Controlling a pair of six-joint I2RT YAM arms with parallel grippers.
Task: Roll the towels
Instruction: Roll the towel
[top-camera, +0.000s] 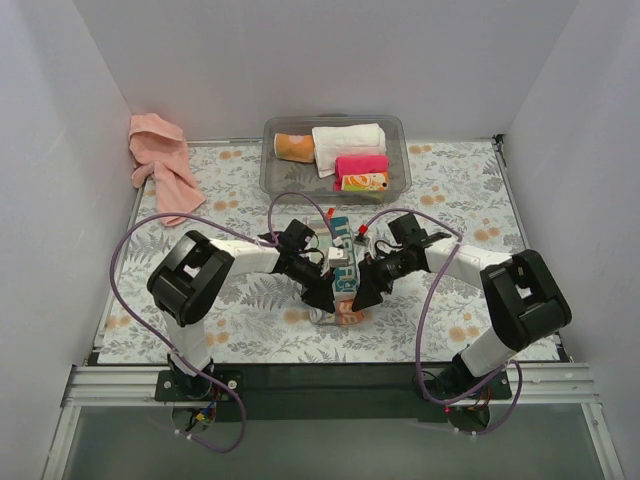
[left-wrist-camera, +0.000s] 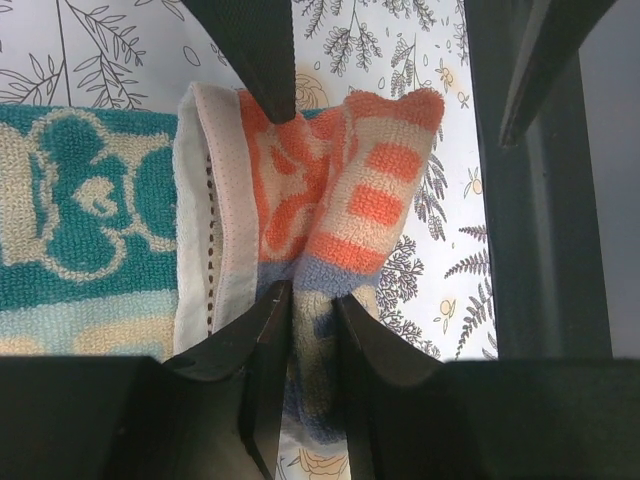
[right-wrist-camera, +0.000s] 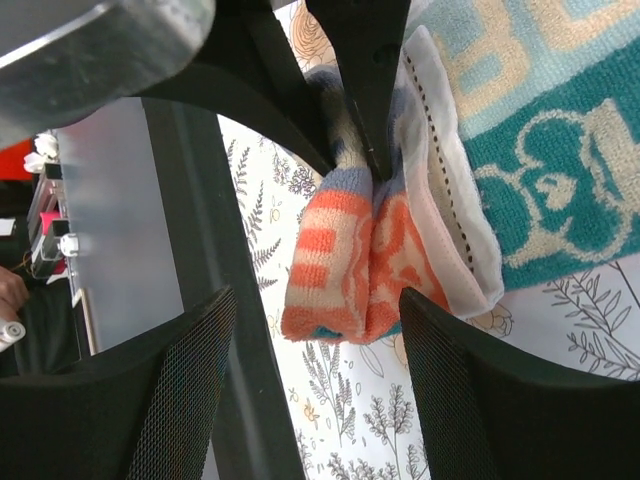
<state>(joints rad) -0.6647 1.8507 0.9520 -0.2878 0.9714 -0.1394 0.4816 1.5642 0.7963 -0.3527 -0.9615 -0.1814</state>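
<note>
small patterned cloth (top-camera: 343, 262) at centre of top view, btwn the two arms, lying on the floral table (top-camera: 450, 200). teal-and-cream part spread flat toward upper right of right wrist view, w/ a white stitched hem. near end bunched into a thick orange-striped double fold, not a tidy roll. left gripper (left-wrist-camera: 312, 303) clamped on the blue-grey stretch of that fold, low centre of left wrist view, fingers pressed tight w/ cloth pinched btwn. right gripper (right-wrist-camera: 316, 310) apart, fingers wide either side of the orange end at bottom of right wrist view, no contact w/ it as far as visible. salmon towel (top-camera: 160, 160) crumpled in upper left of top view, at the table's far left corner, well apart from both grippers. clear bin (top-camera: 270, 170) upper centre, beyond the cloth, holding white roll (top-camera: 348, 138), hot-pink roll (top-camera: 360, 164), peach roll (top-camera: 295, 147) & orange-yellow roll (top-camera: 365, 182).
</note>
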